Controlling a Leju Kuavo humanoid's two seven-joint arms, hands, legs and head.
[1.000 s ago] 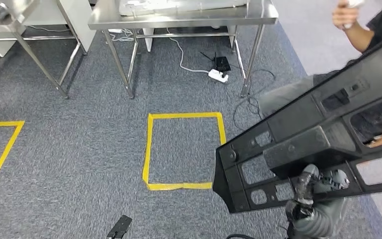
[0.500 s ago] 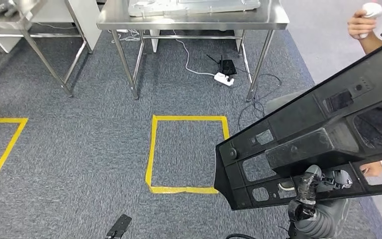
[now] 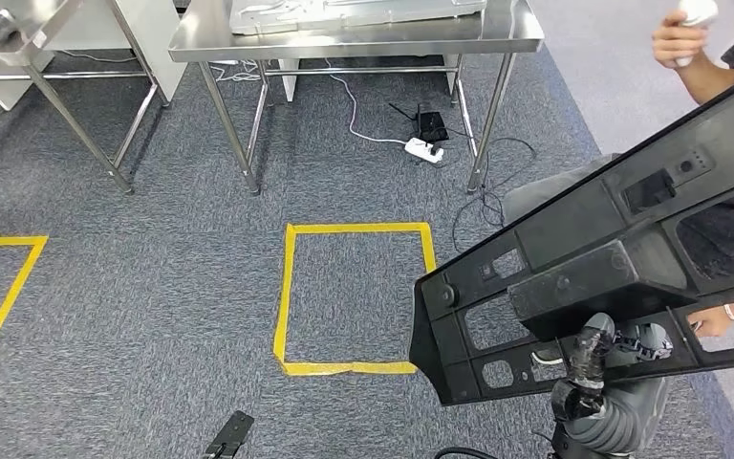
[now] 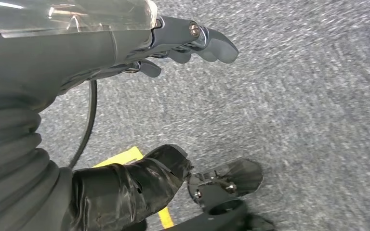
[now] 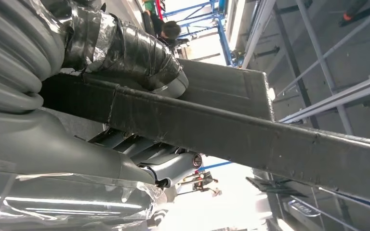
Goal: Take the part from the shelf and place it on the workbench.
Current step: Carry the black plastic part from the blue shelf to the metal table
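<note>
A large black plastic part (image 3: 612, 239) with several cut-outs hangs tilted at the lower right of the head view. My right hand (image 3: 616, 349) grips its lower rail from below. In the right wrist view the right hand (image 5: 91, 144) wraps one bar of the part (image 5: 250, 139), with the taped thumb over it and the fingers under it. The steel workbench (image 3: 502, 31) stands ahead across the carpet, with a pale metal panel (image 3: 344, 10) on its top. My left hand (image 4: 125, 53) hangs over the grey carpet, fingers apart and holding nothing.
A yellow tape square (image 3: 354, 296) marks the floor between me and the workbench. A second steel table (image 3: 19, 33) stands at the far left. A power strip (image 3: 422, 148) and cables lie by the workbench leg. A person (image 3: 717, 57) sits at the right, holding a white object.
The whole picture has shifted slightly, so the camera has moved. My right hand keeps its grip on the part. The person's raised hand has moved a little.
</note>
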